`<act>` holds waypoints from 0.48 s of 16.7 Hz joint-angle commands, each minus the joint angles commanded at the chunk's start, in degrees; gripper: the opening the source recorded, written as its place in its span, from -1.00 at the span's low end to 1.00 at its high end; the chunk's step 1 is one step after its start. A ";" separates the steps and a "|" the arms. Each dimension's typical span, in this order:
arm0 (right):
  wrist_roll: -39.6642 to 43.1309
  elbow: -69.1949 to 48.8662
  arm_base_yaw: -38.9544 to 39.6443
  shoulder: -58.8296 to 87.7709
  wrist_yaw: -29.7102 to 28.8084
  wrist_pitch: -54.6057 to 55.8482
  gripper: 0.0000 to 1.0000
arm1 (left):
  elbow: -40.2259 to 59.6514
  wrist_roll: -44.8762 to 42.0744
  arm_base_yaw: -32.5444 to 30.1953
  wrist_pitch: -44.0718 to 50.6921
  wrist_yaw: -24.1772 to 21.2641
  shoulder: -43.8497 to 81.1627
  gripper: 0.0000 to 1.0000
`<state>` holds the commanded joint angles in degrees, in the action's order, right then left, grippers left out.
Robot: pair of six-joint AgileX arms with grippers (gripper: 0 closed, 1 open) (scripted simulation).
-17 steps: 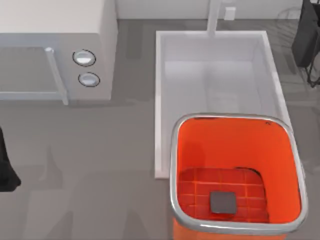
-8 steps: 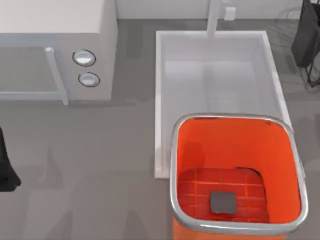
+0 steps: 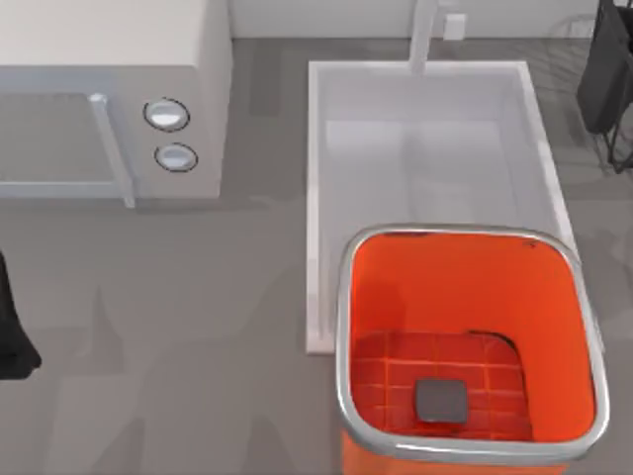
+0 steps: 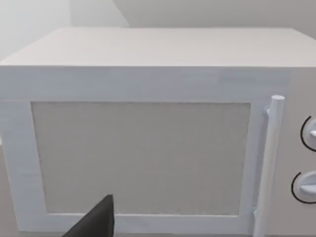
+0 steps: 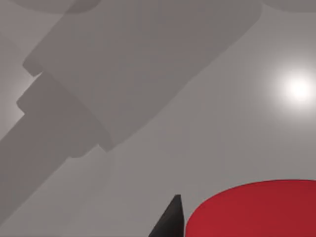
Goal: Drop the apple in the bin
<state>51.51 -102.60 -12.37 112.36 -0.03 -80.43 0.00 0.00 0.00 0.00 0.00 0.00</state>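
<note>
The bin (image 3: 348, 297) is a large orange-red square tub with a silver rim, standing at the front right of the table with a small dark grey block inside on its gridded floor. In the right wrist view the apple (image 5: 256, 210) shows as a red rounded shape on a grey surface, right beside a dark tip of my right gripper (image 5: 170, 219). I cannot tell whether they touch. My right arm (image 3: 605, 69) is at the far right back corner. My left arm (image 3: 12, 332) is parked at the left edge, and its gripper (image 4: 96, 219) faces the microwave.
A white microwave (image 3: 109, 99) with two knobs stands at the back left, its door shut (image 4: 143, 158). A white rectangular sink basin (image 3: 316, 178) with a tap lies behind the bin. Bare grey tabletop (image 3: 178, 327) spans the front left.
</note>
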 joint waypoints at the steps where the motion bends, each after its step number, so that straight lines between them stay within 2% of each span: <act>1: -0.08 -0.09 0.64 0.07 -0.02 -0.19 -1.00 | 0.00 0.00 0.00 0.00 0.00 0.00 1.00; 4: -0.72 -0.52 6.17 0.34 -0.22 -1.50 -1.00 | 0.00 0.00 0.00 0.00 0.00 0.00 1.00; 8: -2.41 -0.60 21.20 0.56 -0.56 -4.37 -1.00 | 0.00 0.00 0.00 0.00 0.00 0.00 1.00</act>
<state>49.10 -103.20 8.83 112.92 -0.59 -84.80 0.00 0.00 0.00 0.00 0.00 0.00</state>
